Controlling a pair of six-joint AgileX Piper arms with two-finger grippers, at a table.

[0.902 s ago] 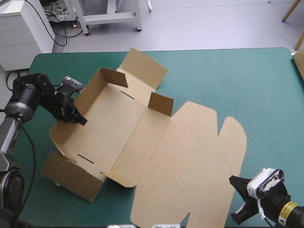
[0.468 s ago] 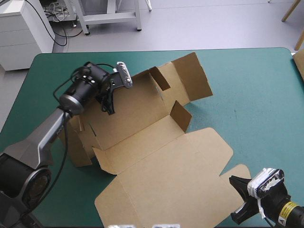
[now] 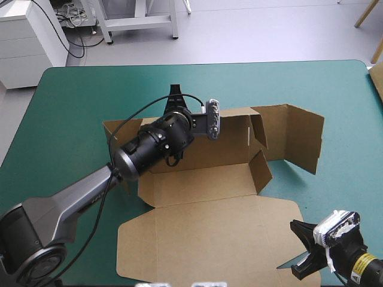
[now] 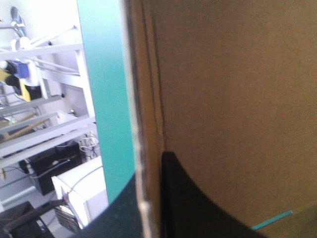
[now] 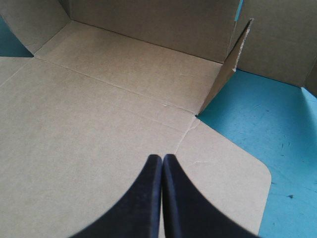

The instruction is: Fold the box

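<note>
Since earlier, your left gripper (image 4: 148, 174) has swung the box (image 3: 209, 233) round, clamped on its back wall (image 3: 229, 142); right gripper (image 5: 162, 157) closed, empty. Hold that wall upright.

left arm (image 3: 90, 197) stretched forward, jaws pinched; right arm (image 3: 344, 254) low, jaws together.

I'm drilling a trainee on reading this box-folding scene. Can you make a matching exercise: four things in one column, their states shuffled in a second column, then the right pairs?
Things
1. left gripper
2. right gripper
3. lid
4. far wall

States
A. lies flat on the teal-green cover
B. shut, holding nothing
C. stands raised
D. shut on the box

Pairs: 1-D, 2-B, 3-A, 4-C
</note>
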